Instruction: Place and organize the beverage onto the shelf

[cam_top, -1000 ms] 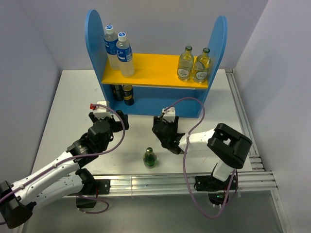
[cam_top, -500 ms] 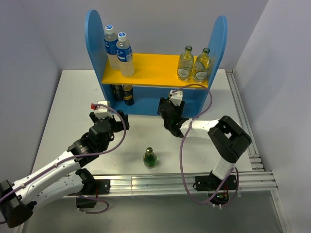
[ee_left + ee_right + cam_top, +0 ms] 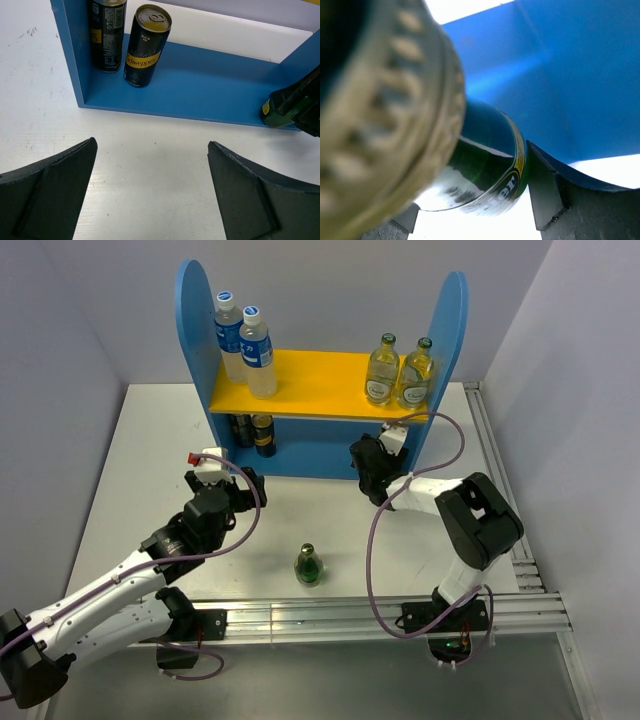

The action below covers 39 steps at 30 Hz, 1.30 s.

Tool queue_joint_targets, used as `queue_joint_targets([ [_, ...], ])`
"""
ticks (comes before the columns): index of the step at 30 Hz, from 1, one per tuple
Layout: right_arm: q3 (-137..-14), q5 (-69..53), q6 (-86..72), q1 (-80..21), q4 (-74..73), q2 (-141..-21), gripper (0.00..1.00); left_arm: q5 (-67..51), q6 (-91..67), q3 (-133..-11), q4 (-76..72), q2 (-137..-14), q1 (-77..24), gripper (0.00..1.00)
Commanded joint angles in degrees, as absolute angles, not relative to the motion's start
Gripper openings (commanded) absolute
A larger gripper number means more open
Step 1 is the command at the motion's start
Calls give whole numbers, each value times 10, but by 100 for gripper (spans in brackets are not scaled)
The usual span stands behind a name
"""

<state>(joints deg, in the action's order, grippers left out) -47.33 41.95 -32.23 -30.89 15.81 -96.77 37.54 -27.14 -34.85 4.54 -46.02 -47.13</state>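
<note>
The shelf (image 3: 193,310) stands at the back, blue with a yellow upper board (image 3: 320,380). My right gripper (image 3: 372,466) is shut on a green glass bottle (image 3: 490,165) and holds it at the right end of the shelf's lower level. That bottle also shows in the left wrist view (image 3: 276,108), at the front edge of the blue floor (image 3: 210,85). A second green bottle (image 3: 309,565) stands upright on the table near the front. My left gripper (image 3: 236,490) is open and empty, in front of the shelf's left half; its jaws (image 3: 151,145) stand wide apart over white table.
Two water bottles (image 3: 245,345) stand at the left of the upper board, two pale glass bottles (image 3: 398,372) at the right. Two dark cans (image 3: 252,432) stand at the left of the lower level, one labelled Schweppes (image 3: 146,45). A metal rail (image 3: 380,610) runs along the front.
My right gripper has carried the green bottle from the table's middle back and to the right, up to the lower level's right end. The left arm has barely moved.
</note>
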Motion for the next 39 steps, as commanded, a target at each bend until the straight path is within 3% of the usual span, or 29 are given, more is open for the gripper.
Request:
queue_joint_targets([
  [1,-490,446,-366,-294,193,-940,0,375,-272,-348,27,-461,-474,99],
  [15,-526,470,-417,-269,114,-973,0,374,-273,-345,28,-459,-474,99],
  [16,-529,471,-421,-269,104,-975,11,373,-273,-345,28,-460,-474,99],
  [19,-527,478,-431,-269,104,-972,72,373,-273,-345,28,-460,-474,99],
  [20,-522,477,-428,-270,108,-969,86,373,-273,-345,29,-459,-474,99],
  [22,-523,478,-429,-269,109,-970,100,372,-273,-345,28,-458,-474,99],
  [39,-486,337,-348,-272,178,-936,100,377,-272,-345,31,-456,-475,99],
])
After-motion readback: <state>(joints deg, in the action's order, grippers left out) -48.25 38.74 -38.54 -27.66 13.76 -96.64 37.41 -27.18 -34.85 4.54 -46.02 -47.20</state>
